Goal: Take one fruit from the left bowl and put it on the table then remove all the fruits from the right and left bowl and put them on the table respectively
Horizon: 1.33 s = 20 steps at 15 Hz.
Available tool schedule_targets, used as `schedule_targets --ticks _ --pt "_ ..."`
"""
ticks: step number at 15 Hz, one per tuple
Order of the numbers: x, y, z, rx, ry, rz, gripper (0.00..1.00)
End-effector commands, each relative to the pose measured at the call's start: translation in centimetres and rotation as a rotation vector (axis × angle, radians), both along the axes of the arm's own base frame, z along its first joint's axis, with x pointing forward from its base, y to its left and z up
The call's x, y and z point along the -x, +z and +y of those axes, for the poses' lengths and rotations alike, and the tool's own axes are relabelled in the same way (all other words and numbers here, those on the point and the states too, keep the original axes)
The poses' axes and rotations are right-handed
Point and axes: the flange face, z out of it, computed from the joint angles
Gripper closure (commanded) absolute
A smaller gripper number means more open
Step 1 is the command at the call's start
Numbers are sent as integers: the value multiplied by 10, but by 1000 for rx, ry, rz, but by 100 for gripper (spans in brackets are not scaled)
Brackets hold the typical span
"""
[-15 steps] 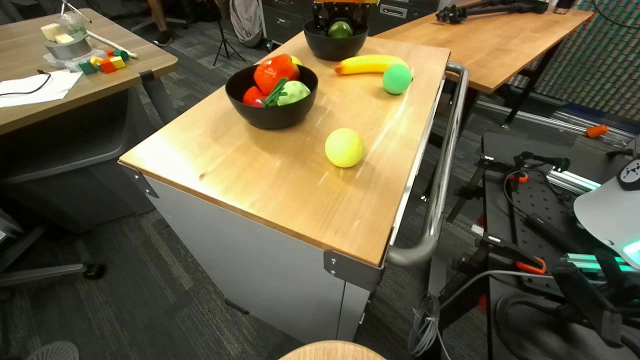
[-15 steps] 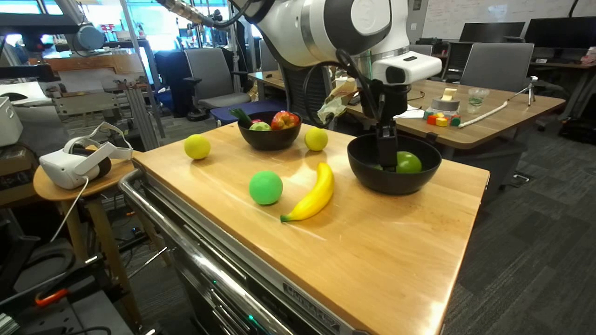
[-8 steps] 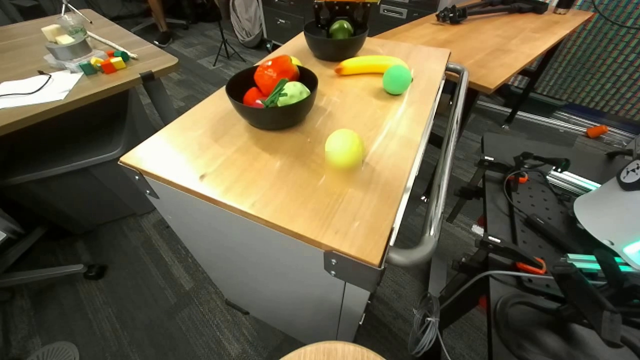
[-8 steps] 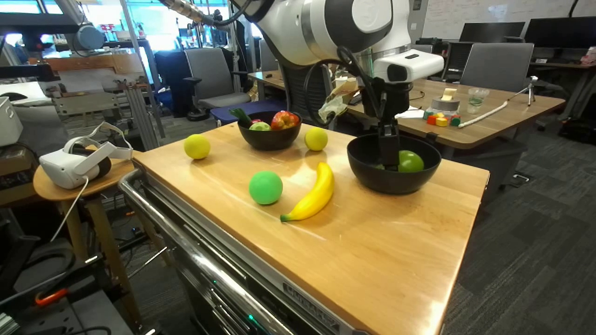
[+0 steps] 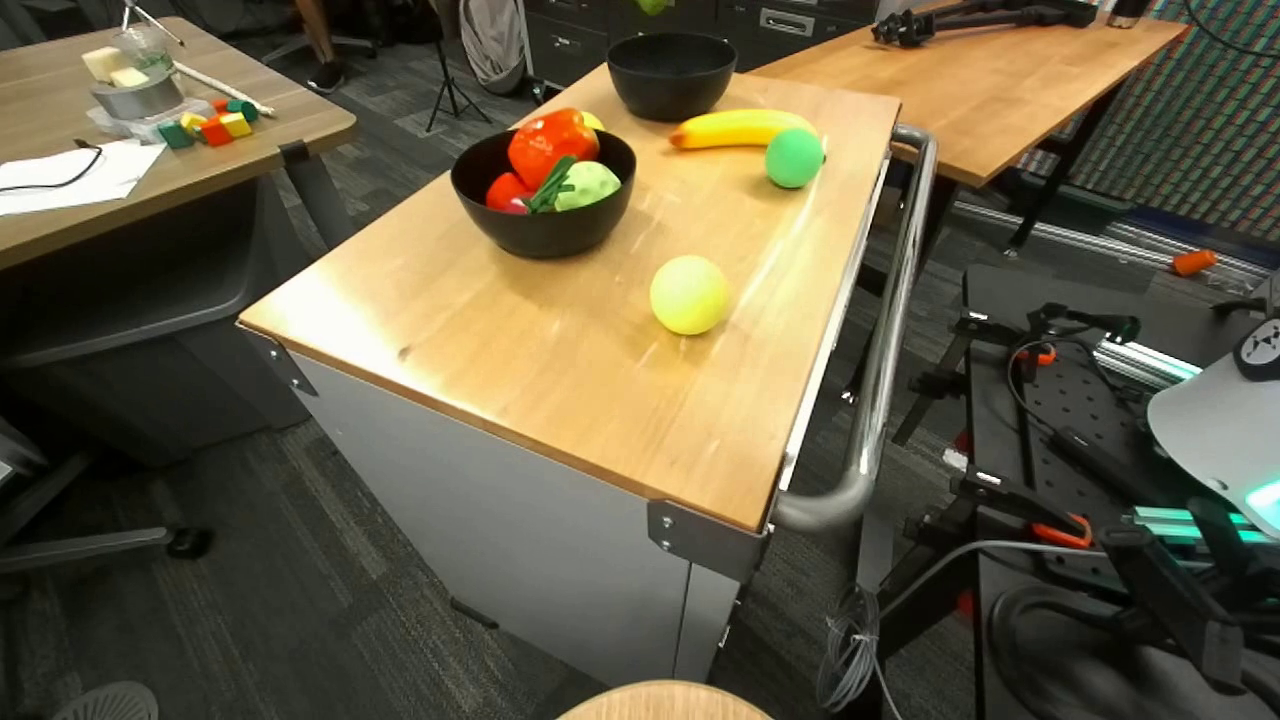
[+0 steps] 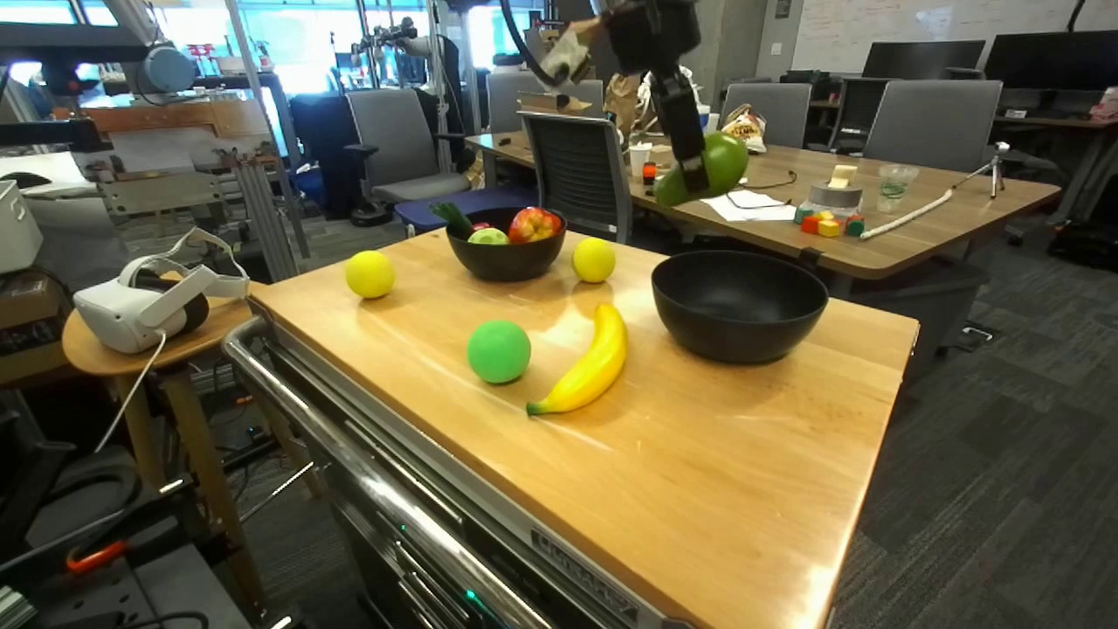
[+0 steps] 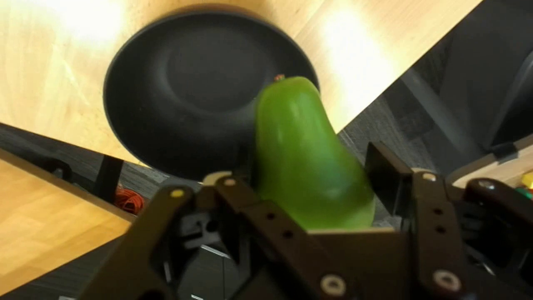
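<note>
My gripper (image 6: 693, 168) is shut on a green pear-shaped fruit (image 6: 727, 160), held tilted in the air above one black bowl (image 6: 738, 328). In the wrist view the fruit (image 7: 300, 137) sits between the fingers (image 7: 314, 177), and the bowl (image 7: 200, 62) below shows nothing inside. Only the fruit's tip (image 5: 652, 5) shows at the top of an exterior view. The other black bowl (image 5: 545, 235) holds a red pepper (image 5: 550, 145), a red round piece (image 5: 508, 190) and a pale green piece (image 5: 590, 186) with dark green leaves. A yellow banana (image 6: 590, 371) lies on the table (image 6: 699, 489).
A green ball (image 6: 498, 352) lies beside the banana. Yellow balls lie on both sides of the filled bowl, one near the corner (image 6: 370, 274) and one between the bowls (image 6: 593, 260). A metal rail (image 5: 890, 330) runs along one table edge. A wooden desk (image 5: 200, 80) stands apart.
My gripper has risen out of the bowl with the green fruit in it, high above the rim. The bowl it was in now shows nothing inside. The other objects have not moved.
</note>
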Motion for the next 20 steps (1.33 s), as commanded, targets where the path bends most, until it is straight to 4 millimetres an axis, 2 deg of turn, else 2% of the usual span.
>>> schedule_targets --ticks 1,3,6,9,11,13,16,19,20 --pt "50 31 59 7 70 -50 56" --pt "75 19 92 -25 81 -34 56" --pt "111 -24 131 -94 53 46 56" --pt "136 -66 156 -125 34 106 56" --pt "146 -90 165 -137 31 134 56" --pt "153 -106 169 -138 40 150 56" --pt "157 -117 172 -145 49 164 56" --pt "157 -119 170 -153 45 178 56" --pt "157 -117 170 -155 44 182 16"
